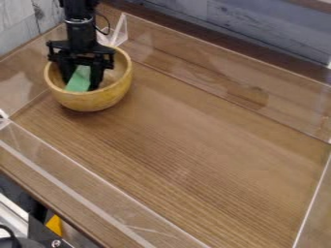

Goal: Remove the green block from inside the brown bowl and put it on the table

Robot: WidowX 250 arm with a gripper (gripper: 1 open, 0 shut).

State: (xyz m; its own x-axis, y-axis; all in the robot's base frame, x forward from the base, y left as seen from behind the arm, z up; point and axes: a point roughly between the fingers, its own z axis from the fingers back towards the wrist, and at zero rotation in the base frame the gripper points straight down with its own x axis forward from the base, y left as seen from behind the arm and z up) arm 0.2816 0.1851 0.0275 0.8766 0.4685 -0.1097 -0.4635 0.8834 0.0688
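The brown bowl (111, 94) stands at the far left of the table (195, 145). Inside it the green block (81, 81) leans at a tilt against the bowl's inner wall. My black gripper (83, 74) reaches straight down into the bowl, and its two fingers sit on either side of the block, closed against it. The block's upper end is hidden between the fingers, while its lower end rests in the bowl.
Clear plastic edging (77, 199) runs along the table's front and sides. A clear plastic stand (123, 29) sits just behind the bowl. A grey plank wall (246, 24) rises at the back. A yellow-and-black fixture (52, 225) shows below the front left edge.
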